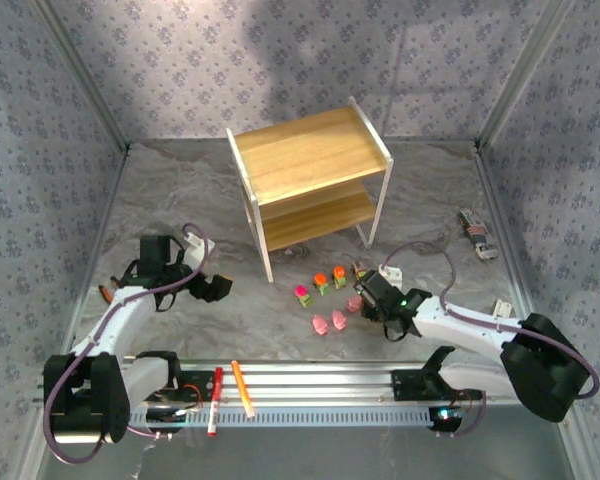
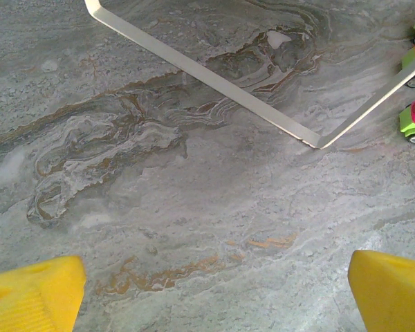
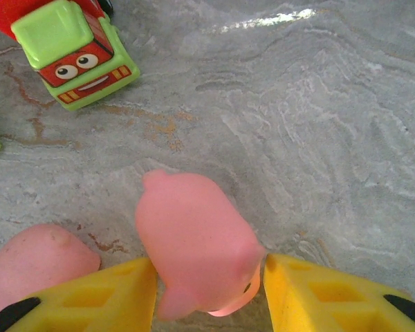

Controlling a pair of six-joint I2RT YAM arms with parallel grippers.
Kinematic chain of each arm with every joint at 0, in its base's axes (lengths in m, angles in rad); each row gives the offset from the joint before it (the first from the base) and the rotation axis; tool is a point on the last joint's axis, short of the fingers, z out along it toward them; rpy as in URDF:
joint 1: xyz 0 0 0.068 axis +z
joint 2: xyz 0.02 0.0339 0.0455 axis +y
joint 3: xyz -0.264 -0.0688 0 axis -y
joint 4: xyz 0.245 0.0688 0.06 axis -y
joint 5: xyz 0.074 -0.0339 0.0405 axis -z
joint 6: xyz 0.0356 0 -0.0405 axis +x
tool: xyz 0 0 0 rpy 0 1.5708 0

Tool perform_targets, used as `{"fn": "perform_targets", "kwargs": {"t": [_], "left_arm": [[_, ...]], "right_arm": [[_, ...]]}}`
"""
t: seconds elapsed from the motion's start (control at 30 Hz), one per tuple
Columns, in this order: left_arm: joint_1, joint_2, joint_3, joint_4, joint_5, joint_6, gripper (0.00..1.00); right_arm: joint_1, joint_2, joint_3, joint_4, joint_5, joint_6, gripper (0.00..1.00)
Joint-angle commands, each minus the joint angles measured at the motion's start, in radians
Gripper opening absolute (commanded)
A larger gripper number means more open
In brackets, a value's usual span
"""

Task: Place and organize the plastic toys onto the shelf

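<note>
Here, the right claw (image 3: 209,270) straddles a pink figure (image 3: 194,232), a green truck (image 3: 76,52) ahead-left of it on the counter (image 3: 318,124). The left claw (image 2: 214,290) gapes apart, the shelf (image 2: 207,76) just ahead.

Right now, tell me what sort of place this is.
Likely a robot test booth: patterned walls box in a marble-look table, the left arm and right arm are bolted to a rail at its near edge, and a small shelf stands staged.
</note>
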Motion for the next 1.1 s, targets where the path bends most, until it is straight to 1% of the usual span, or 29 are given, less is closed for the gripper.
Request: {"fn": "perform_targets", "kwargs": {"t": [0.0, 0.13, 0.27, 0.7, 1.07], "left_arm": [[-0.005, 0.006, 0.001, -0.005, 0.010, 0.003, 0.97], [-0.004, 0.009, 0.004, -0.005, 0.010, 0.003, 0.97], [-0.005, 0.011, 0.003, -0.007, 0.009, 0.003, 0.97], [-0.005, 0.017, 0.008, -0.008, 0.010, 0.003, 0.97], [-0.005, 0.018, 0.007, -0.007, 0.010, 0.003, 0.97]], "right_arm": [[0.005, 0.013, 0.021, -0.055, 0.040, -0.004, 0.48], [0.004, 0.017, 0.035, -0.083, 0.061, -0.019, 0.47], [0.003, 0.054, 0.061, -0.112, 0.073, -0.035, 0.45], [0.018, 0.141, 0.103, -0.062, 0.067, -0.086, 0.45], [0.033, 0.133, 0.091, -0.052, 0.065, -0.084, 0.41]]}}
